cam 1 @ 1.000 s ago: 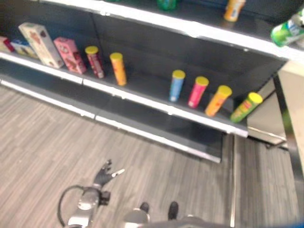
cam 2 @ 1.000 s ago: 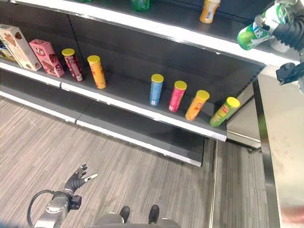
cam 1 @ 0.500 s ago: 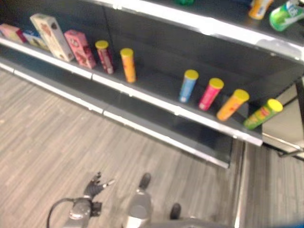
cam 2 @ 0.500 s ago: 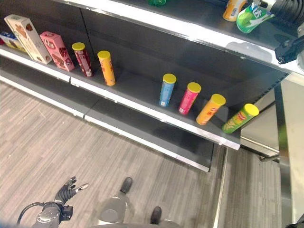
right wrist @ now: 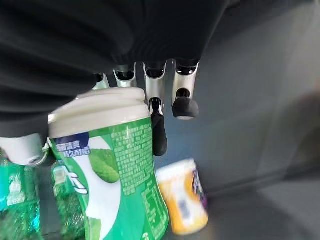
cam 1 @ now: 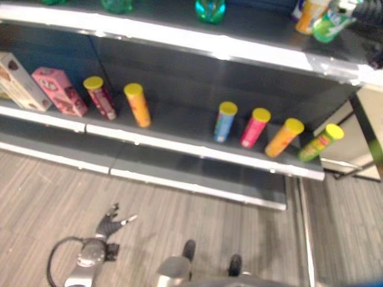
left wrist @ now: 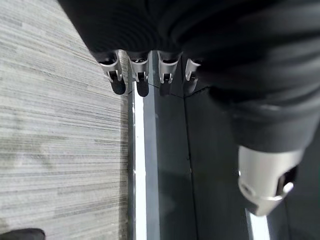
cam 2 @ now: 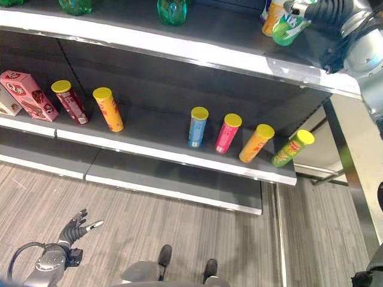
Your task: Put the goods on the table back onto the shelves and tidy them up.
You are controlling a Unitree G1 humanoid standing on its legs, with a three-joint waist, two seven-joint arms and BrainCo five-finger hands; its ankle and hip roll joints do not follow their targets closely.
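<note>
While our right hand reaches over the top shelf, its fingers curl round a green bottle, held tilted above the shelf board. Just beside it stands an orange bottle, with green packets close on the other side. On the middle shelf we see six tubes and a pink box. Our left hand hangs low over the floor, fingers relaxed and spread, holding nothing.
</note>
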